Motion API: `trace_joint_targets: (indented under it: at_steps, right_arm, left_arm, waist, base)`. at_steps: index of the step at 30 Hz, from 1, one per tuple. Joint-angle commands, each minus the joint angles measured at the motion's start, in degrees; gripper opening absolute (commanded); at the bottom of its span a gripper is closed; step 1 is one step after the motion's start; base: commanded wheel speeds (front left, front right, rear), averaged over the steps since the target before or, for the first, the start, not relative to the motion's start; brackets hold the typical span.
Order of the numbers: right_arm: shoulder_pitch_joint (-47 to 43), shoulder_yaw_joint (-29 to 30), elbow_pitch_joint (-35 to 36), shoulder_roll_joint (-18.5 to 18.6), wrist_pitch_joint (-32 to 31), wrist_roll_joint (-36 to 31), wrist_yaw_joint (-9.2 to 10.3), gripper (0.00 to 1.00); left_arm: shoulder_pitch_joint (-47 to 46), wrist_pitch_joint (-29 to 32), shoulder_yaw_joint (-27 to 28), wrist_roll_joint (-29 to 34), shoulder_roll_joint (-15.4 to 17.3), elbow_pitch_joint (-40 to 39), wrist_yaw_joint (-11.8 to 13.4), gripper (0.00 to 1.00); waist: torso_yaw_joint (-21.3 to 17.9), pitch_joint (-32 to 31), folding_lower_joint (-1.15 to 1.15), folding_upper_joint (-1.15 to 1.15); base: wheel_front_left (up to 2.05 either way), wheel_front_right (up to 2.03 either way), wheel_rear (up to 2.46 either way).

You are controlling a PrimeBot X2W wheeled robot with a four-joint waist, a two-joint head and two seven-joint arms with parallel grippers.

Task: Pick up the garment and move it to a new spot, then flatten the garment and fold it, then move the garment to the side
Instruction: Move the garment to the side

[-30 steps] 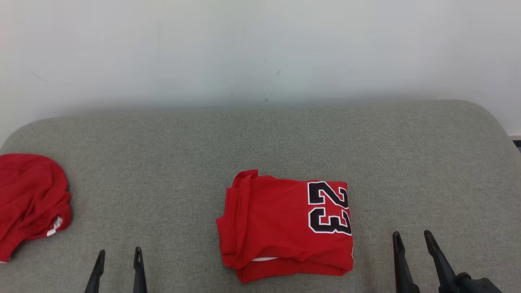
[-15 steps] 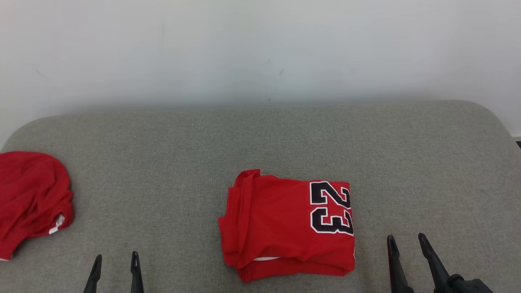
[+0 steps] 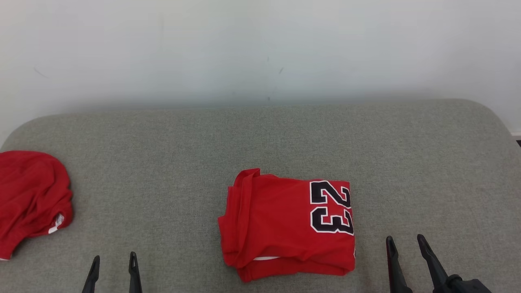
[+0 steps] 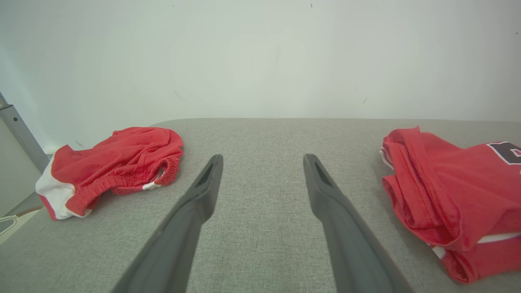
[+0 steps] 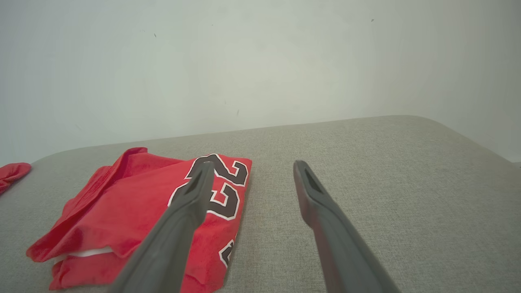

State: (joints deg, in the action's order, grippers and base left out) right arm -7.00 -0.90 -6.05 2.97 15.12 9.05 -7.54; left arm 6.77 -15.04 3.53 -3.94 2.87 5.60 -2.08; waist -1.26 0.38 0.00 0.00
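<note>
The grey padded desk (image 3: 163,162) carries the folded red garment (image 3: 276,224) near its middle. A second red garment (image 3: 28,199) is cut off at the left edge. The left gripper (image 3: 114,255) and right gripper (image 3: 405,237) flank the folded one, jaws spread wide and holding nothing.

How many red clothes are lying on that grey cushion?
2. The folded jersey numbered 23 lies in the middle; a crumpled red garment lies at the far left, partly out of frame.

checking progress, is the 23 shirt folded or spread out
Folded: the shirt lies as a compact rectangle with stacked layers at its near edge.
</note>
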Motion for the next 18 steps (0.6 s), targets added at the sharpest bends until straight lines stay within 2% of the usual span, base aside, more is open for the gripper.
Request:
trace_joint_targets:
  at_steps: [1,9,18]
  right_arm:
    - [0.53,-0.01,0.0,-0.14,0.04,-0.31,0.12,1.0]
    - [4.2,-0.13,-4.49,-0.13,0.05,-0.07,0.13,1.0]
    - [17.27,-0.37,-20.93,0.45,0.04,-0.72,0.12,1.0]
  left_arm:
    - [0.16,-0.18,0.1,0.03,0.02,0.14,-0.18,1.0]
    - [-0.2,-0.18,0.25,-0.45,0.02,0.24,-0.2,1.0]
    - [-1.18,-0.18,-0.67,-0.1,0.03,0.3,-0.25,1.0]
  waist:
    - [0.04,-0.02,0.0,0.0]
    - [0.47,0.12,0.0,0.0]
    - [1.87,1.35,0.0,0.0]
  base:
    - [0.0,0.0,0.0]
    - [0.0,0.0,0.0]
    - [0.0,0.0,0.0]
